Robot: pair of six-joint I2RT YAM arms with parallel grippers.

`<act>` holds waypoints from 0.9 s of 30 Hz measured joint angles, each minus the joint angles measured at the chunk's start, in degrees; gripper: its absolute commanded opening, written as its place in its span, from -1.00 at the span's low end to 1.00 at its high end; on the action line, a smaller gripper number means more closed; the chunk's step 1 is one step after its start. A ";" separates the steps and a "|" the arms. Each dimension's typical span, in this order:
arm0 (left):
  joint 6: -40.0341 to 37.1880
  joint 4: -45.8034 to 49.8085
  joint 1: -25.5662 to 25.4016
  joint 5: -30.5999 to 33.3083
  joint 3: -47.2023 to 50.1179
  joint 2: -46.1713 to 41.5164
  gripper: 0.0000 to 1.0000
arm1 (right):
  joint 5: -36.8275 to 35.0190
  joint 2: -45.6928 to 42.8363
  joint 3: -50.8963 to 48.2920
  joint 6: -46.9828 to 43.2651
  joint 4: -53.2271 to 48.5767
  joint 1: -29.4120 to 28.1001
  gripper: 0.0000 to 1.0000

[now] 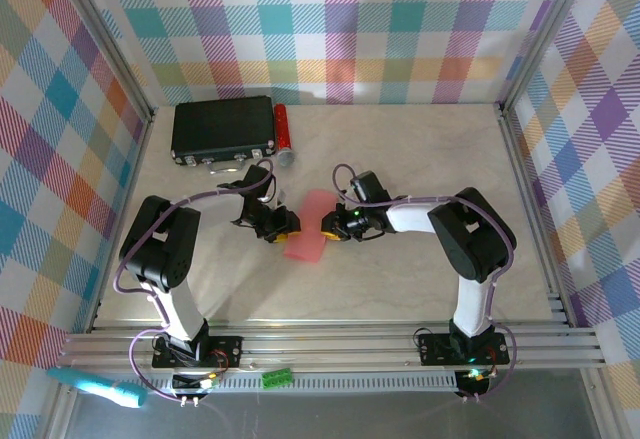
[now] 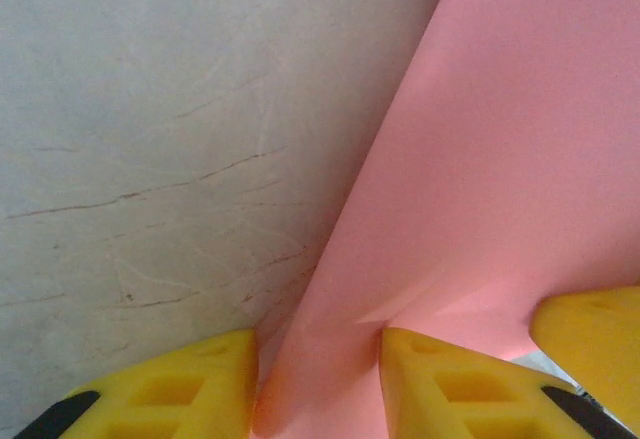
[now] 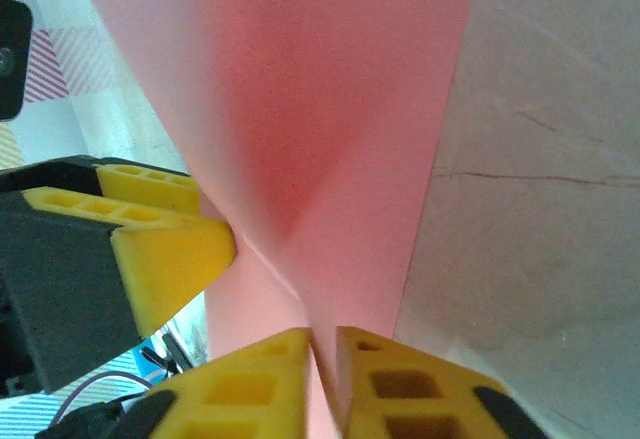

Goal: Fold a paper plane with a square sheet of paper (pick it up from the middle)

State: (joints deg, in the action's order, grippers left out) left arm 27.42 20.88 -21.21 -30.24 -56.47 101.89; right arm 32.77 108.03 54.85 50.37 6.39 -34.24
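The pink-red square sheet of paper [image 1: 306,237] is held between my two grippers at the middle of the marbled table [image 1: 420,159]. It is bent into a fold, not lying flat. In the left wrist view a bulging fold of the sheet [image 2: 480,159] fills the gap between the yellow fingers of my left gripper [image 2: 318,344], which is partly open. My right gripper [image 3: 322,334] is pinched almost fully together on a thin edge of the sheet [image 3: 320,109]. From above, the left gripper [image 1: 285,227] and the right gripper [image 1: 331,225] face each other across the paper.
A black box [image 1: 222,129] lies at the back left, with a small red cylinder [image 1: 283,131] beside its right end. Aluminium rails [image 1: 530,209] edge the table, and plaid walls surround it. A teal object [image 1: 95,387] lies outside the front rail.
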 measured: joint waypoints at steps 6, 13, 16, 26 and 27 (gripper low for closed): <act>0.57 -0.59 0.04 -0.17 0.98 -3.87 0.33 | -2.45 -3.67 0.00 -1.38 -3.69 0.00 -1.00; 2.86 -3.08 0.04 -0.26 1.92 -13.09 0.57 | -3.74 -12.00 3.26 -4.87 -16.02 0.70 -1.00; 3.72 -4.59 0.04 -0.22 2.36 -15.63 0.57 | -3.56 -16.24 5.09 -6.88 -22.91 1.99 -1.00; 6.73 -9.31 -0.48 -1.88 4.81 -16.02 0.08 | -0.15 -23.89 14.53 -10.29 -37.13 4.59 -1.00; 6.97 -9.75 -0.83 -2.14 4.98 -15.41 0.05 | 0.52 -23.50 14.75 -10.10 -37.11 4.57 -1.00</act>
State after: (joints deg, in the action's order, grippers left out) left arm 34.39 11.14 -22.04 -32.38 -51.48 86.48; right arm 33.30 84.53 69.60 40.27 -30.72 -29.67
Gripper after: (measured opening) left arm 0.548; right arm 0.066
